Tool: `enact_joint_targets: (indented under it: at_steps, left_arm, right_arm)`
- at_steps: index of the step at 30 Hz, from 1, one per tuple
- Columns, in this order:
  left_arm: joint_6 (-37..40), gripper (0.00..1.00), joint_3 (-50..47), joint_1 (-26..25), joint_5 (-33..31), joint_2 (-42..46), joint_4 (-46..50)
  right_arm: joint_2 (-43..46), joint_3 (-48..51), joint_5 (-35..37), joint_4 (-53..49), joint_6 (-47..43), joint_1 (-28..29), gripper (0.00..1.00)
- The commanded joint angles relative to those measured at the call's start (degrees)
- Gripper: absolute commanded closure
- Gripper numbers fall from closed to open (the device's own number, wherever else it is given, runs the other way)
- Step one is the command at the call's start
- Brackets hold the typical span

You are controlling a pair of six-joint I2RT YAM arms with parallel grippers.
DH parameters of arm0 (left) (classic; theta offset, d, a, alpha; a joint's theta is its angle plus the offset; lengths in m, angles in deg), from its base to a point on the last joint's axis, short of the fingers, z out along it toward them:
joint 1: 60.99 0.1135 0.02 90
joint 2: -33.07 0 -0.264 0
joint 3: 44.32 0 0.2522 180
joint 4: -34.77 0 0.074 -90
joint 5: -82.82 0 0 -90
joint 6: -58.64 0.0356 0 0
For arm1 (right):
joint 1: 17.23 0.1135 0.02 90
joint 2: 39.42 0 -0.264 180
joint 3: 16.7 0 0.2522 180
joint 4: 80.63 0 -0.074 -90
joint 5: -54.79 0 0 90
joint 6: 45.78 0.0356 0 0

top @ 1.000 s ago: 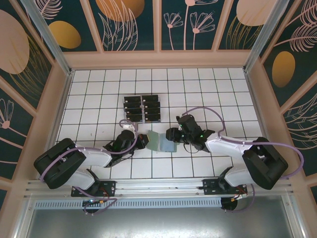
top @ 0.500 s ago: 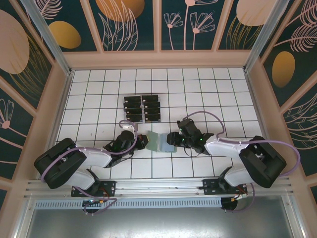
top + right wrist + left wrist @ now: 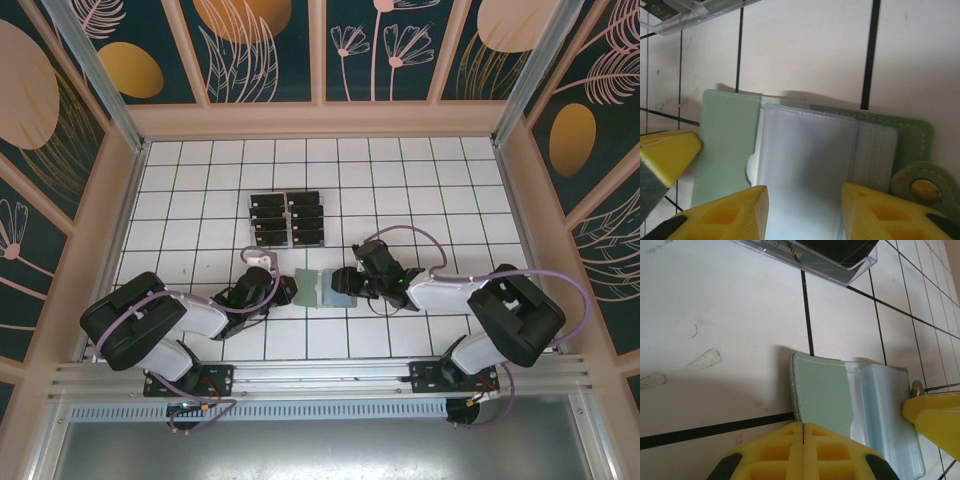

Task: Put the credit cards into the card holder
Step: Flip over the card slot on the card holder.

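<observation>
The grey-green card holder [image 3: 322, 288] lies open on the tiles between both grippers, its clear inner sleeves [image 3: 805, 165] facing up. My left gripper [image 3: 291, 288] is shut, and the cover's left edge [image 3: 796, 390] runs into the seam between its yellow fingers [image 3: 780, 445]. My right gripper [image 3: 802, 200] is open and straddles the clear sleeves, with the snap tab [image 3: 922, 187] beside its right finger. The black credit cards [image 3: 287, 217] sit in the clear slotted rack [image 3: 840, 271] farther back.
The rack stands about one tile beyond the holder. The right gripper's yellow finger [image 3: 935, 415] shows at the holder's far side in the left wrist view. White tiled floor [image 3: 440, 190] stretches to the walls, which close in the sides and back.
My right arm has shifted left and closer over the holder. The left gripper stays at the holder's left edge, and the cards have not moved.
</observation>
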Motion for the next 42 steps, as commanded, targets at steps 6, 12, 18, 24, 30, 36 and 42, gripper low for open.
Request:
enact_joint_targets:
  at_steps: [6, 12, 18, 24, 30, 36, 42]
  left_arm:
    - [-0.36, 1.00, -1.04, -0.14, 0.10, -2.38, -3.58]
    - [-0.39, 1.00, -1.33, -0.14, 0.08, -2.67, -4.22]
    - [-0.30, 1.00, -1.50, -0.15, 0.03, -2.65, -4.46]
    - [-0.28, 1.00, -1.46, -0.16, -0.07, -2.73, -4.31]
    - [-0.21, 1.00, -1.09, -0.10, -0.19, -2.58, -3.96]
    - [-0.17, 1.00, -1.06, -0.16, -0.28, -2.34, -3.59]
    - [-0.18, 1.00, -1.06, -0.16, -0.24, -2.32, -3.43]
  right_arm:
    - [-2.57, -1.32, -5.73, 6.30, 2.62, 0.38, 0.58]
    - [-2.06, -2.77, -6.22, 5.74, 3.07, 0.51, 0.58]
    - [4.19, -3.10, -1.56, -0.88, 2.48, 0.55, 0.58]
    - [5.96, -3.46, 2.74, -7.75, 1.53, 0.55, 0.58]
    - [4.32, -3.07, 3.62, -8.16, 0.88, 0.57, 0.58]
    - [0.67, -2.58, 3.33, -6.28, 0.49, 0.55, 0.58]
    - [-2.36, -2.58, 3.61, -5.73, 0.40, 0.57, 0.57]
